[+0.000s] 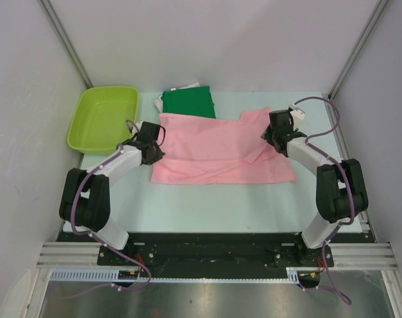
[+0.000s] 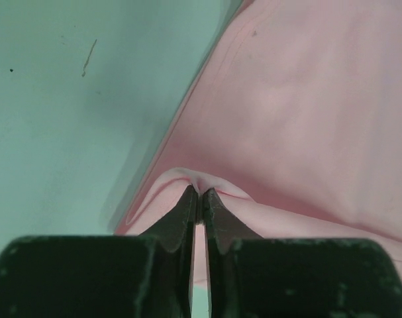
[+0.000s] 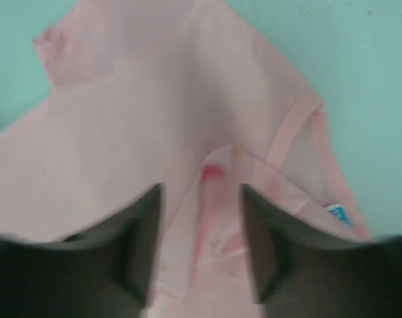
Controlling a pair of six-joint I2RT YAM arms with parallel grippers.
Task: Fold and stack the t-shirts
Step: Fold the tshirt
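A light pink t-shirt lies spread across the middle of the table. My left gripper is at its left edge. In the left wrist view the gripper is shut on a small raised fold of the pink cloth. My right gripper is over the shirt's right end, by the neckline. Its jaws stand apart, with a loose ridge of pink cloth lying between them. A small blue neck label shows to the right. A folded dark green t-shirt lies behind the pink one, with white cloth under it.
A lime green plastic tub sits at the back left of the table. White walls and metal posts close in the back and sides. Bare table surface lies between the pink shirt and the arm bases.
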